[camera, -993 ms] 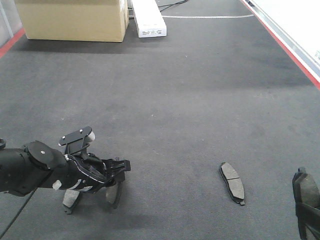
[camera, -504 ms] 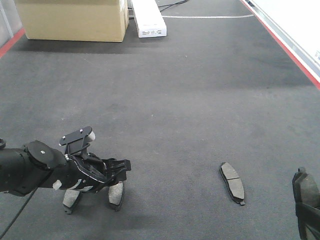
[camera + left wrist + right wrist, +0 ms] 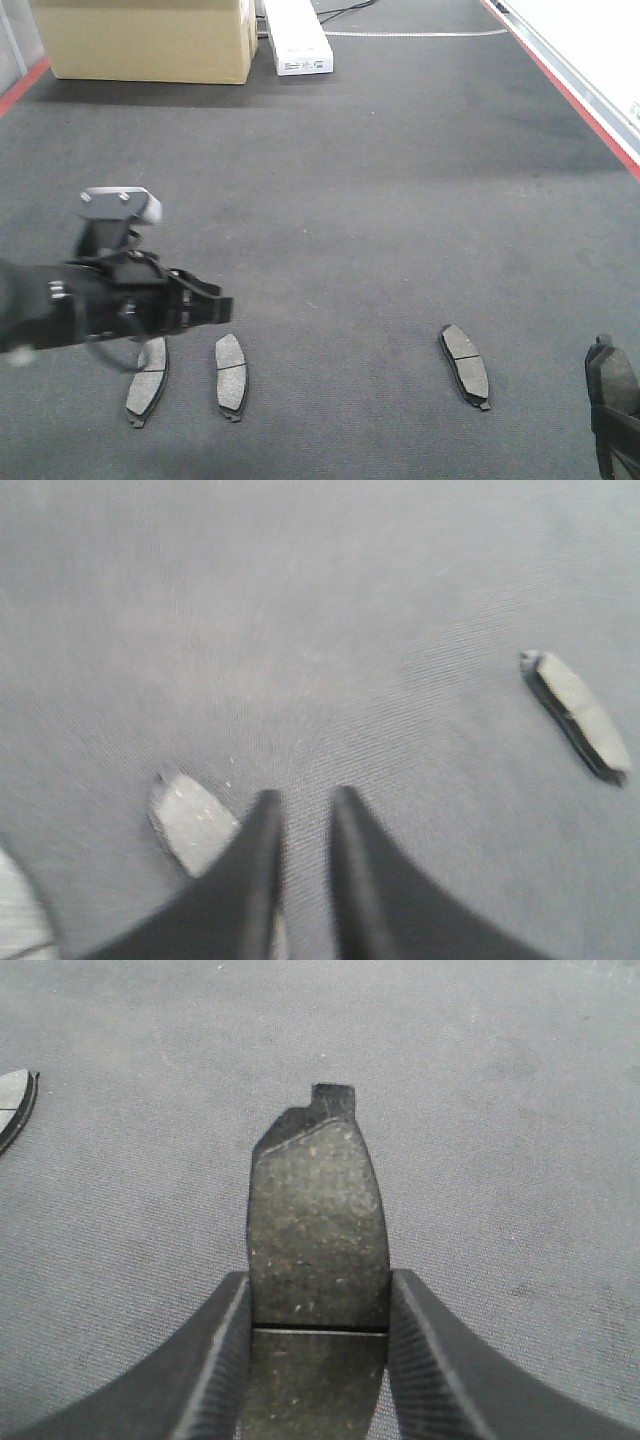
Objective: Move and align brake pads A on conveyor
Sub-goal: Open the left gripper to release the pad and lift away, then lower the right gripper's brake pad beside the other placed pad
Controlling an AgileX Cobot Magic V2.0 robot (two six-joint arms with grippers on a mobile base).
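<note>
Near the conveyor's [image 3: 400, 200] near-left corner, the left gripper [image 3: 215, 310] had lifted off the belt and drawn back; half a second before, it was still down over the second pad. Its jaws stood nearly together with only a thin gap, and nothing was held between them. That release left two brake pads A lying flat side by side: the outer pad [image 3: 147, 381] and the just-placed pad [image 3: 231, 376], close, roughly parallel, with the outer one leaning slightly. This suggested the left pair was set down, though its alignment looked only approximate.

Further right, towards the near edge, a third pad [image 3: 465, 365] lay alone, well apart from the pair and angled differently, unchanged over the last second. At the near-right corner, the right gripper [image 3: 318, 1335] pinched the fourth pad [image 3: 315, 1230] by its sides, held above the belt, also unmoved. By my reading, half the pads remained to be brought into line.
</note>
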